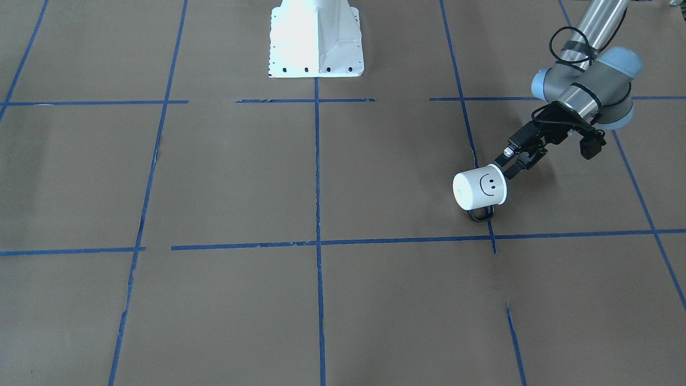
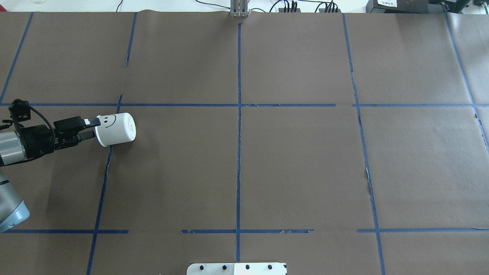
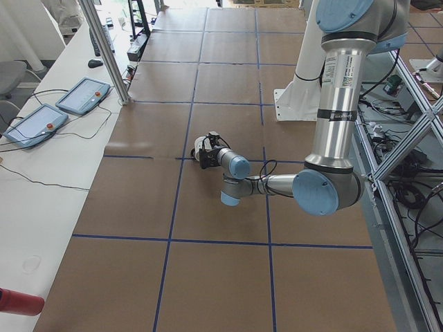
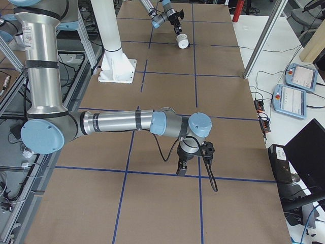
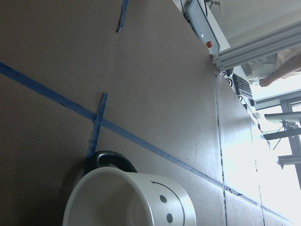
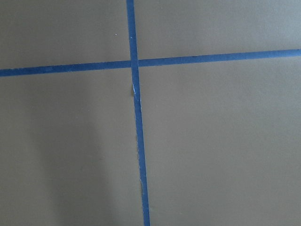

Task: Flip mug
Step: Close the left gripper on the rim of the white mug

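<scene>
The white mug (image 1: 479, 187) with the black smiley face lies tilted on its side, base toward the table's middle and dark handle (image 1: 481, 214) underneath, close to the brown paper. My left gripper (image 1: 506, 163) is starting to close on its rim, one finger outside the wall and one inside. The same shows in the overhead view, with the mug (image 2: 114, 129) at the left and the gripper (image 2: 93, 128) at its open end. The left wrist view shows the mug (image 5: 131, 202) close up. My right gripper (image 4: 181, 170) points down over a tape line; I cannot tell whether it is open or shut.
The white robot base (image 1: 316, 40) stands at the table's robot-side edge. Blue tape lines (image 2: 238, 133) divide the brown paper into squares. An aluminium post (image 3: 104, 48) and two control pendants (image 3: 83, 93) stand on the operators' side.
</scene>
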Motion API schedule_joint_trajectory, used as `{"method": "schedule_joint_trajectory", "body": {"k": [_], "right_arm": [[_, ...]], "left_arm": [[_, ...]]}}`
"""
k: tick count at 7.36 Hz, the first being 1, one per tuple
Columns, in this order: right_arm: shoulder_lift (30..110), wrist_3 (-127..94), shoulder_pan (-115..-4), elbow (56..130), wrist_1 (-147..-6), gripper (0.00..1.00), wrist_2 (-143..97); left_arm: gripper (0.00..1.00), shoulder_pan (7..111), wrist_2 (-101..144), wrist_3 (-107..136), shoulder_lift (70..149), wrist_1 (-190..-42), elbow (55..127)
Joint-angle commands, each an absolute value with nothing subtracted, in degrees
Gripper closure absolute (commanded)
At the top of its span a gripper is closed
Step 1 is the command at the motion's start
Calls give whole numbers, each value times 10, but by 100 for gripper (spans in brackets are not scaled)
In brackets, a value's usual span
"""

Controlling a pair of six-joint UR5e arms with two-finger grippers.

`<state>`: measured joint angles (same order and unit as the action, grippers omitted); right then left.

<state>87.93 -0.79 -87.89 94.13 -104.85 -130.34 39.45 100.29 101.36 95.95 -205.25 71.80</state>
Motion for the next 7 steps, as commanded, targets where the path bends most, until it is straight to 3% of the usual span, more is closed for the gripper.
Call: {"method": "schedule_joint_trajectory", "body": {"k": [1,3,5,7], "right_arm": [[879,-8,-879,941,-1049,0,-1303],[880,-8,-879,941,-1049,0,-1303],[879,-8,-879,941,-1049,0,-1303],[879,-8,-879,941,-1049,0,-1303]], "left_arm": [[19,393,974,1038,990,-2088,675],[51,393,967,1067,1001,-2092,666],[100,394,966,1112,1010,-2091,667],[100,397,966,1124,1023,-2091,669]]}}
